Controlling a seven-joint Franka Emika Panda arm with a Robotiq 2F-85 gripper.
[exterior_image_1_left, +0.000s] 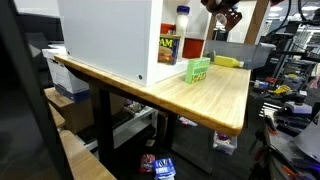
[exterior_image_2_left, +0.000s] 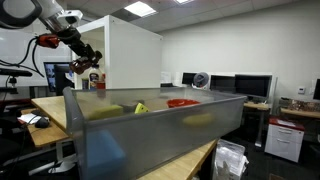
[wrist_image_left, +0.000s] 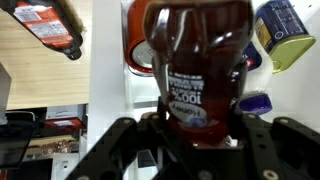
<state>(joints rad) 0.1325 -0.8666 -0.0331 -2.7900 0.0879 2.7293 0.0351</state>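
Observation:
In the wrist view my gripper is shut on a dark brown honey bottle, whose label fills the middle of the picture. Both fingers press against the bottle's sides. In both exterior views the gripper hangs high above the wooden table, with the reddish bottle in it. Right under it stand a tall white bottle, a dark blue can and a green box.
A big white box takes up the table's left part. A yellow object lies behind the green box. In an exterior view a grey translucent bin blocks the foreground. Desks with monitors stand behind.

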